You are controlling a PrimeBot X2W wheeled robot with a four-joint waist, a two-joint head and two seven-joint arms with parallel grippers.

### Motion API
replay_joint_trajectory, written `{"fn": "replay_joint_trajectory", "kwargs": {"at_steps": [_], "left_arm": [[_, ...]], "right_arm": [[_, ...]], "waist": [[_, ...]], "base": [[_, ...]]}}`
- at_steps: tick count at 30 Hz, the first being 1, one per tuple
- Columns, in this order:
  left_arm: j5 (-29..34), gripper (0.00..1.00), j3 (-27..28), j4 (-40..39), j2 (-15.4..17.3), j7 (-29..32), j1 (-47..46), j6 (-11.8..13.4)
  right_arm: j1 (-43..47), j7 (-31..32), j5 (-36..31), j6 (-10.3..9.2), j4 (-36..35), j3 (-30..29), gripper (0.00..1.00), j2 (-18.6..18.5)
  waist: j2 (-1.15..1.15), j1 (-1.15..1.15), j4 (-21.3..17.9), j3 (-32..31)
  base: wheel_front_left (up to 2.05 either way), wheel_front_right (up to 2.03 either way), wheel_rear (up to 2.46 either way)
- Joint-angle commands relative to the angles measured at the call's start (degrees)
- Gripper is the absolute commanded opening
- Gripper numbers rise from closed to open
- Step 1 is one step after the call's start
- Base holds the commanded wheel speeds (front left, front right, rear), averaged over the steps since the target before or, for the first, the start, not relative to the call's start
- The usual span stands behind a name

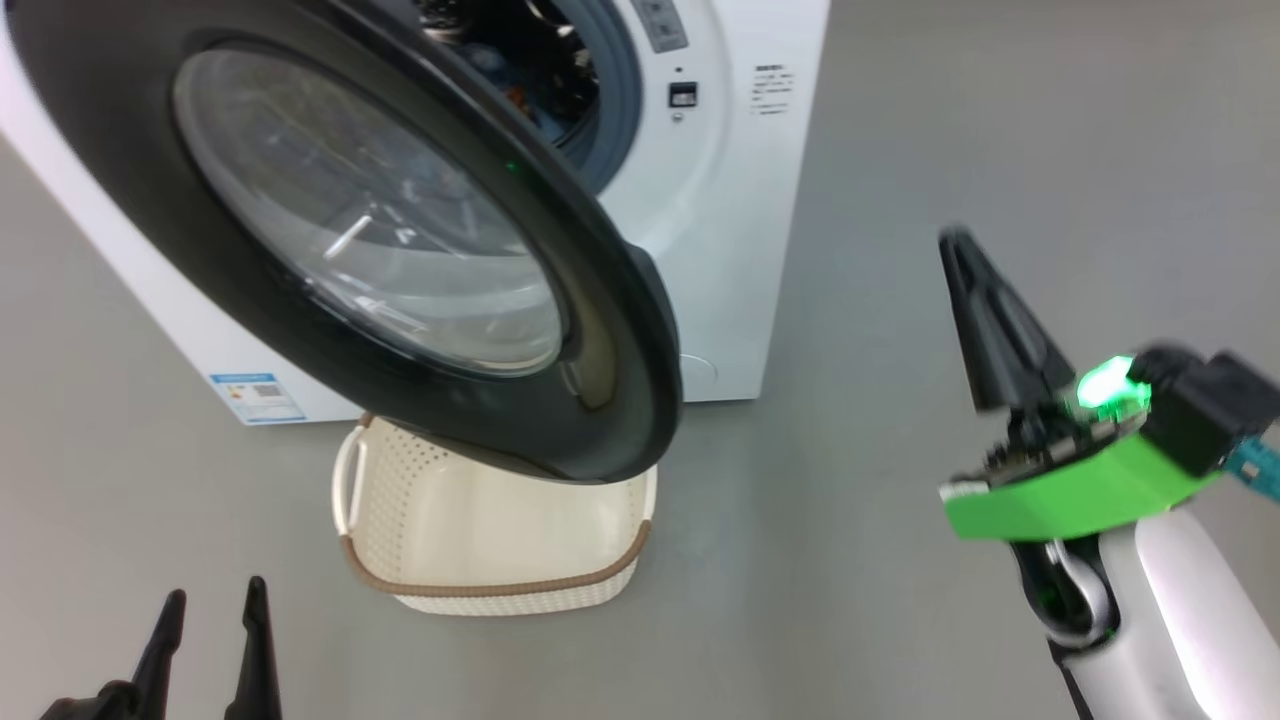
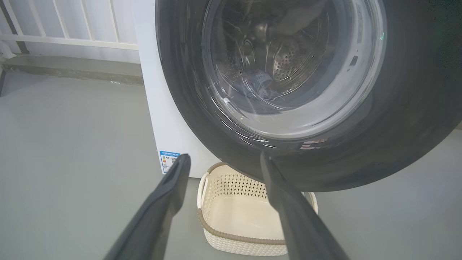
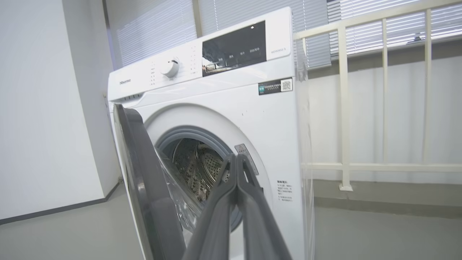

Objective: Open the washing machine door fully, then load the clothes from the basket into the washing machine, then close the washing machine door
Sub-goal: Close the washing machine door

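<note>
The washing machine [image 1: 730, 200] stands with its black-rimmed door [image 1: 620, 330] swung out, part open, over the cream basket [image 1: 480, 588]. The basket [image 2: 231, 236] looks empty. Inside the drum lie blue clothes [image 1: 520, 95] with orange marks; through the door glass [image 2: 288, 72] the clothes [image 2: 258, 81] show as a blue bundle. My left gripper [image 1: 217, 590] is open, low and left of the basket, holding nothing; its fingertips [image 2: 184, 159] point at the door's lower rim. My right gripper [image 1: 957, 240] is shut and empty, right of the machine. In the right wrist view the shut right gripper [image 3: 236, 157] points at the drum opening [image 3: 195, 162] beside the door [image 3: 144, 180].
Grey floor [image 1: 900, 560] surrounds the machine. A white railing [image 3: 343, 108] runs to the machine's right, and a white wall [image 3: 43, 108] stands on its other side. A blue label [image 2: 168, 160] marks the machine's lower corner.
</note>
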Motion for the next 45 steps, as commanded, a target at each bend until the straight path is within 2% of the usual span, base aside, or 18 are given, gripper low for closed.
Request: {"fn": "replay_joint_trajectory", "kwargs": {"at_steps": [1, 6, 9, 16, 22, 28, 35, 45], "left_arm": [[0.36, 1.0, 1.42, -2.02, 0.53, -0.51, -0.72, -0.09], [0.46, 1.0, 0.84, -2.47, -0.03, -0.51, -0.63, -0.09], [0.45, 1.0, 0.44, -2.42, -0.32, -0.51, -0.37, -0.09], [-0.14, 1.0, -0.2, -2.1, -0.66, -0.51, -1.21, -0.09], [-0.5, 1.0, -0.7, -1.94, -1.05, -0.51, -2.37, -0.09], [-0.64, 1.0, -0.98, -1.81, -1.4, -0.51, -3.4, -0.09], [-0.58, 1.0, -1.52, -1.68, -1.62, -0.51, -4.46, -0.09], [-0.49, 1.0, -1.73, -1.9, -1.79, -0.51, -5.25, -0.09]], "right_arm": [[-4.18, -0.67, 1.07, 0.16, -3.48, 2.79, 0.0, 0.91], [-7.74, -0.67, 2.18, 0.16, -6.03, 7.53, 0.0, 2.35], [-8.89, -0.67, 3.04, 0.16, -5.61, 12.7, 0.0, 3.12], [-9.0, -0.67, 5.58, 0.16, 2.62, 25.25, 0.0, 3.11], [-8.08, -0.67, 7.07, 0.16, 9.57, 29.63, 0.0, 2.32], [-8.23, -0.67, 8.33, 0.16, 15.69, 29.1, 0.0, 1.63], [-9.9, -0.67, 8.23, 0.16, 20.2, 25.92, 0.0, 1.24], [-11.75, -0.67, 6.73, 0.16, 21.59, 18.25, 0.0, 1.19]], "waist": [[0.0, 0.0, 1.95, -0.57], [0.0, 0.0, 3.93, -1.03], [0.0, 0.0, 5.1, -0.99], [0.0, 0.0, 7.59, 0.65], [0.0, 0.0, 9.11, 2.98], [0.0, 0.0, 9.61, 4.79], [0.0, 0.0, 9.93, 6.02], [0.0, 0.0, 10.37, 6.87]], "base": [[0.0, 0.0, 0.0], [0.0, 0.0, 0.0], [0.0, 0.0, 0.0], [0.0, 0.0, 0.0], [0.0, 0.0, 0.0], [0.0, 0.0, 0.0], [0.0, 0.0, 0.0], [0.0, 0.0, 0.0]]}}
